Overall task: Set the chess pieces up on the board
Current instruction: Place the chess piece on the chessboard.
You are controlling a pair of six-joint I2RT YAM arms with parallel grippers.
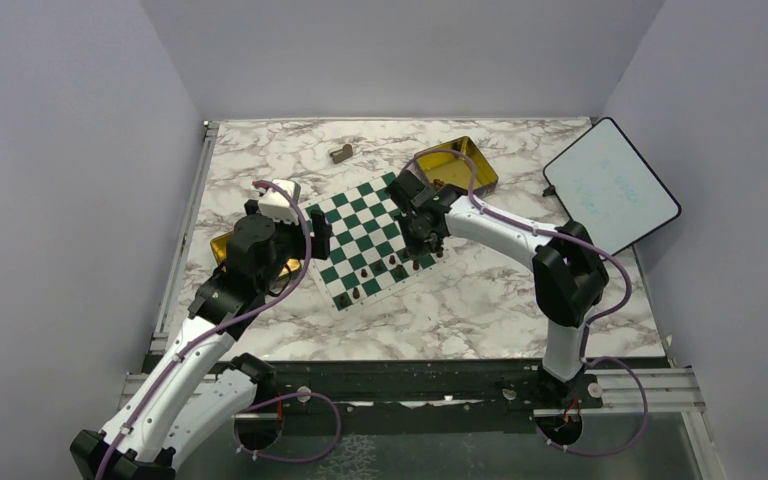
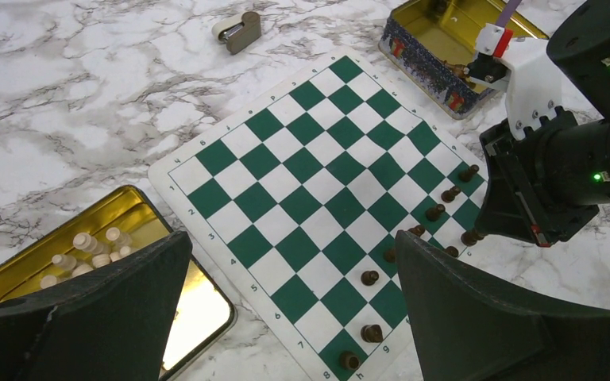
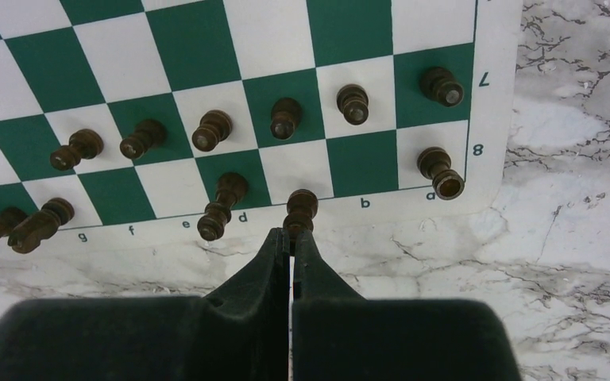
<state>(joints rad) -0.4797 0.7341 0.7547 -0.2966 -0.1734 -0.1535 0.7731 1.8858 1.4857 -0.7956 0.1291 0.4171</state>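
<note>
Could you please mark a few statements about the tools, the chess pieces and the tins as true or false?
1. The left tool stands wide open. True.
2. The right tool is open. False: it is shut, its tips at a dark piece.
3. The chess pieces stand only in the two rows along one edge of the board. True.
4. The gold tin near the left tool is empty. False: it holds pale pieces.
5. The grey-tan block lies on the board. False: it lies on the marble table, off the board.
</note>
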